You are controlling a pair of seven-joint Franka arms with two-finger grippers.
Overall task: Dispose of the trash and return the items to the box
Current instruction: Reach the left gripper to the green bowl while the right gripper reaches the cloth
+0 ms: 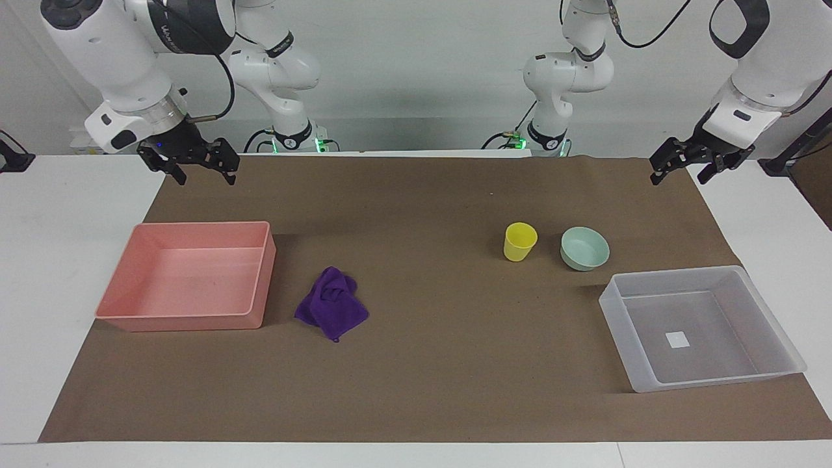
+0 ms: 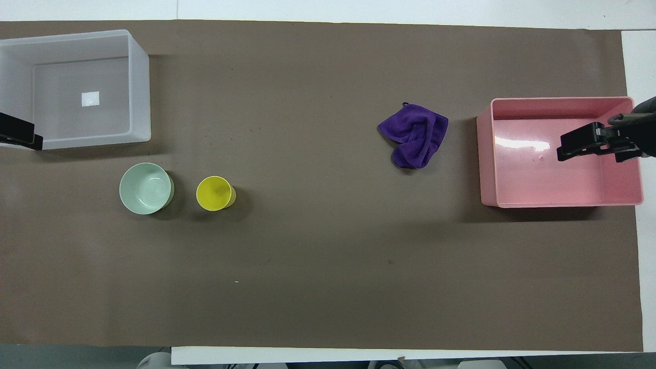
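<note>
Robot lab: two arms (image 1: 117,58), papered table (image 1: 416,390).

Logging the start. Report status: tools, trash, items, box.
Left tool and right tool open, raised, holding nothing. Purple cloth beside pink tray. Yellow cup and green bowl outside clear box. Nothing in the way.

A mat (image 1: 422,390) covers the bench (image 1: 58,260). The tray (image 1: 253,312) sits toward the right arm's end, with the cloth (image 1: 331,304) just beside it, apart from its wall. Toward the left arm's end, the cup (image 1: 520,241) and bowl (image 1: 584,247) stand side by side, not touching. The box (image 1: 621,325) lies near the bowl, farther from the robots.
</note>
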